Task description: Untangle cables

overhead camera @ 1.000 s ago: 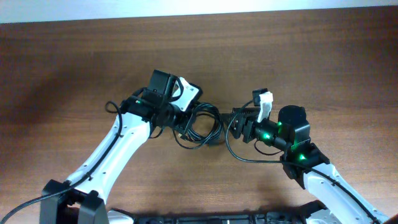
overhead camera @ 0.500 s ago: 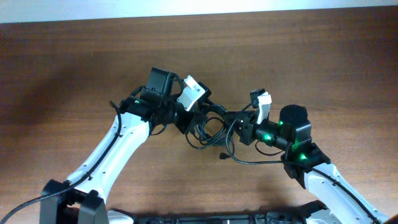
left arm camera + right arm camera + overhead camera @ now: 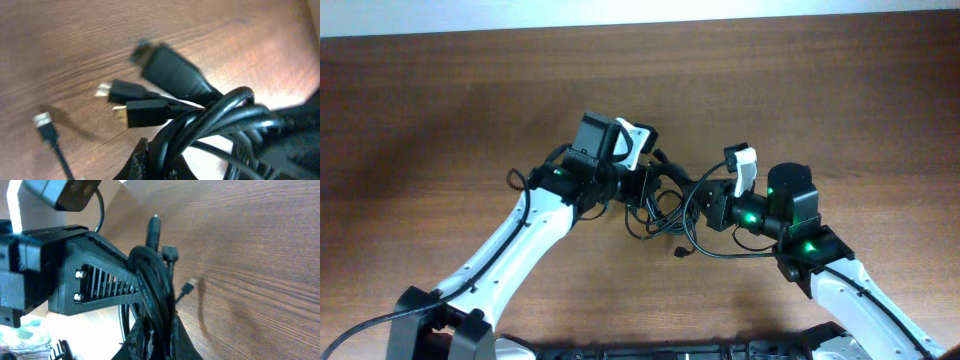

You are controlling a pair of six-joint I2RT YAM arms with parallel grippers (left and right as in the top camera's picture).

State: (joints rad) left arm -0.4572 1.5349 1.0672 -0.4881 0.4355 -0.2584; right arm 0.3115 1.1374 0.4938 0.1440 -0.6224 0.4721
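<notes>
Here my left gripper [image 3: 636, 186] and right gripper [image 3: 708, 207] both pinch the cables [image 3: 666, 203], seemingly one bundle strung crosswise between them.

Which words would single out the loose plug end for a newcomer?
On the wooden table, find the cables bundled at its middle. Nearer the robot than that bundle, one thin cord ends in a silver-tipped plug, alone, away from the clustered plugs.
</notes>
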